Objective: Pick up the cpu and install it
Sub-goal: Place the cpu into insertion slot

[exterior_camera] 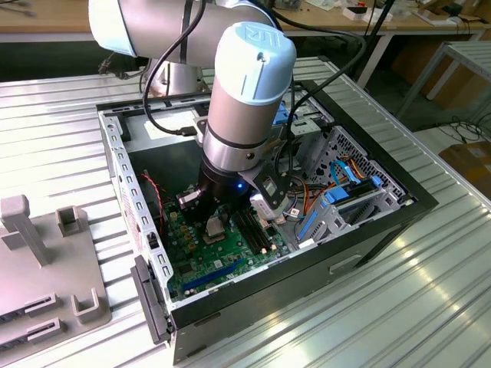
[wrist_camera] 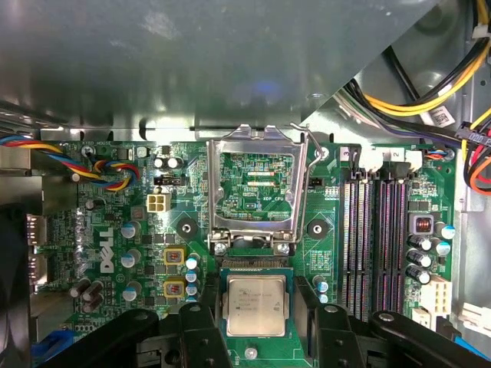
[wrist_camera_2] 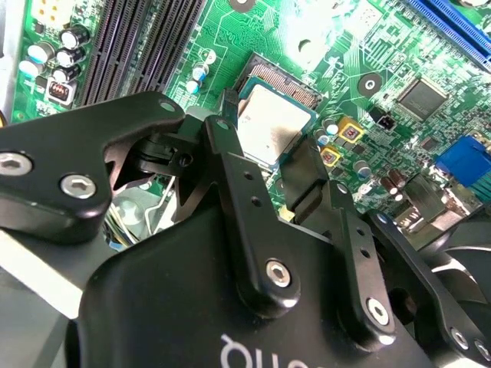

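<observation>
The cpu (wrist_camera: 257, 305), a flat square chip with a pale silvery face, sits between my two fingers right over the socket, whose gold contact rows (wrist_camera: 253, 263) show just past its edge. My gripper (wrist_camera: 258, 310) is opening around the cpu, one black finger (wrist_camera: 201, 331) on each side. In the second wrist view the cpu (wrist_camera_2: 273, 126) lies slightly tilted between the fingertips (wrist_camera_2: 225, 134) over the socket (wrist_camera_2: 282, 80). The socket's metal load frame (wrist_camera: 254, 142) stands flipped open beyond it. In the exterior view my gripper (exterior_camera: 212, 222) reaches down into the open computer case onto the green motherboard (exterior_camera: 222, 261).
Black memory slots (wrist_camera: 376, 238) run beside the socket. Coloured wire bundles (wrist_camera: 107, 170) and yellow power cables (wrist_camera: 430, 100) lie near the board's edges. The case walls (exterior_camera: 123, 176) and the drive cage (exterior_camera: 345, 192) hem in the arm. A grey fixture plate (exterior_camera: 46, 261) sits outside on the slatted table.
</observation>
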`<state>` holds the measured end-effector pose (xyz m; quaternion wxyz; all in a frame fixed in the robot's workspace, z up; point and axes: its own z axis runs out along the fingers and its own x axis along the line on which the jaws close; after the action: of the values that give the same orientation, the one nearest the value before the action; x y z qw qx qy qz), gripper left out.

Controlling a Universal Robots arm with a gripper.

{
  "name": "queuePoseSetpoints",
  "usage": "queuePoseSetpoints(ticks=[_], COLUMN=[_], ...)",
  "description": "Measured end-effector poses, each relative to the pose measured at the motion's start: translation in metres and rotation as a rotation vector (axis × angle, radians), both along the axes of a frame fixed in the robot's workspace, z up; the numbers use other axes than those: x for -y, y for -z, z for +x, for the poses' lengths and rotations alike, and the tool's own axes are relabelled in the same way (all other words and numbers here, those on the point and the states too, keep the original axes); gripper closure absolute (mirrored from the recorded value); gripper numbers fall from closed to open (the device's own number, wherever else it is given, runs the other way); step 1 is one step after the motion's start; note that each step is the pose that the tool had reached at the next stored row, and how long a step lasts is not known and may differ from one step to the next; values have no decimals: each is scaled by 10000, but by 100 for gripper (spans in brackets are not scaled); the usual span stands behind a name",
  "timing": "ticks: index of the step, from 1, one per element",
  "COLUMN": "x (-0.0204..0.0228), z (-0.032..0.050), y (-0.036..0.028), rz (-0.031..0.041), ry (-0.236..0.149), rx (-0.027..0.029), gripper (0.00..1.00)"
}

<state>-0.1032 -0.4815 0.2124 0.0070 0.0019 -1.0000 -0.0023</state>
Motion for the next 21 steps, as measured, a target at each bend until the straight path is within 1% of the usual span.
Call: queuePoseSetpoints(ticks=[8, 12, 17, 21], x=[4, 20, 23, 23], z=[0, -1, -6, -11], y=[33, 46, 76, 87], rz=[-1, 0, 0, -1], ry=[-1, -110, -202, -204], rx=[0, 0, 0, -1], gripper=[53, 53, 53, 53])
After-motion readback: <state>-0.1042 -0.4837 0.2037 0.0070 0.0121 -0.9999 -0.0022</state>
